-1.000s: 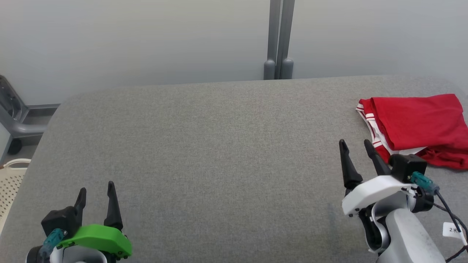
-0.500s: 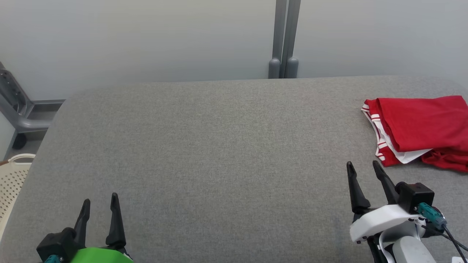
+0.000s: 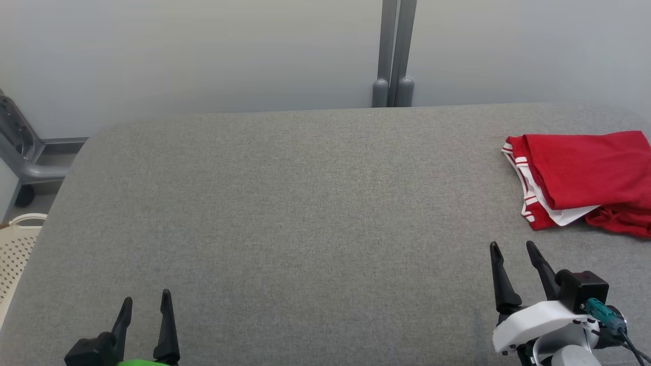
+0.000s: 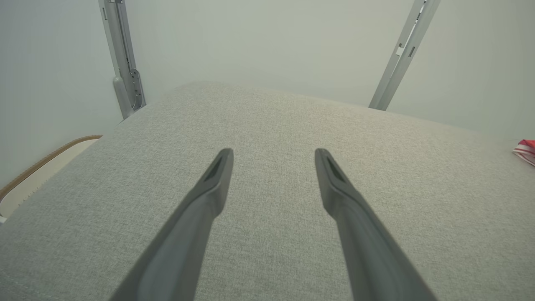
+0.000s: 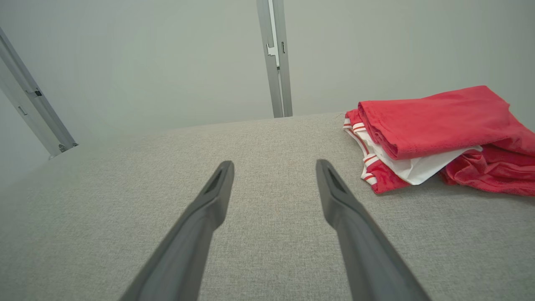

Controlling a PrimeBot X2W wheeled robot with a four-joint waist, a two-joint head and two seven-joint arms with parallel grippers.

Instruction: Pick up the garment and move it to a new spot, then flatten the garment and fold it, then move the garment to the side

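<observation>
The garment (image 3: 585, 178) is red with white stripes and a white inner layer, lying folded at the far right of the grey padded table (image 3: 285, 213). In the right wrist view the garment (image 5: 434, 133) sits ahead and to the right of my fingers. My right gripper (image 3: 512, 247) is open near the front right edge, well short of the garment, with nothing between its fingers. My left gripper (image 3: 145, 296) is open and empty at the front left. A sliver of the garment (image 4: 526, 149) shows at the right edge of the left wrist view.
A grey upright post (image 3: 391, 56) stands against the pale wall behind the table. A cream perforated basket (image 3: 18, 249) sits on the floor beside the table's left edge, with a grey metal frame (image 3: 23, 152) behind it.
Both grippers have drawn back toward the front edge and sit lower in the head view. The head camera has shifted slightly. The garment lies as before.
</observation>
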